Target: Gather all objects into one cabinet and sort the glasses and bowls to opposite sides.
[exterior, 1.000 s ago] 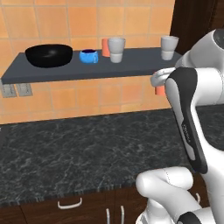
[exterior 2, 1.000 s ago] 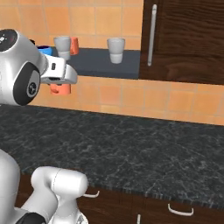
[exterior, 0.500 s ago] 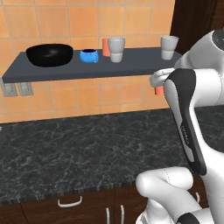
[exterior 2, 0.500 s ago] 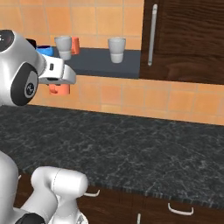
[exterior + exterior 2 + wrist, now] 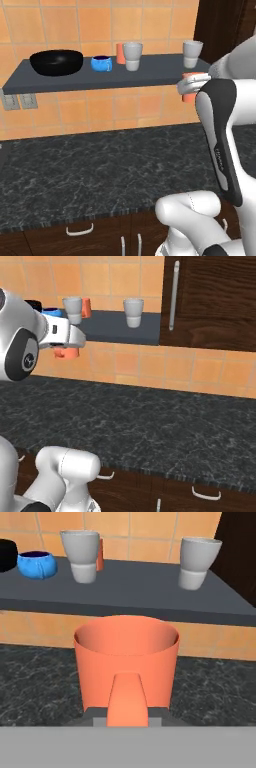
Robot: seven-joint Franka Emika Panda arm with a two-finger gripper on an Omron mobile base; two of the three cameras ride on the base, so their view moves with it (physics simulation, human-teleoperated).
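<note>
Orange cup (image 5: 126, 662) upright in pincer (image 5: 127, 704), below shelf (image 5: 140, 587) edge

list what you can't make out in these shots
- Pincer fingertips: hand view, hidden by the held orange cup; left base view, the arm covers them.
- Second orange cup: mostly hidden behind the grey cup in the hand view.
- Black bowl: hand view, cut off by the left edge; right base view, behind the arm.
- Shelf right end: left base view, hidden by the arm.
</note>
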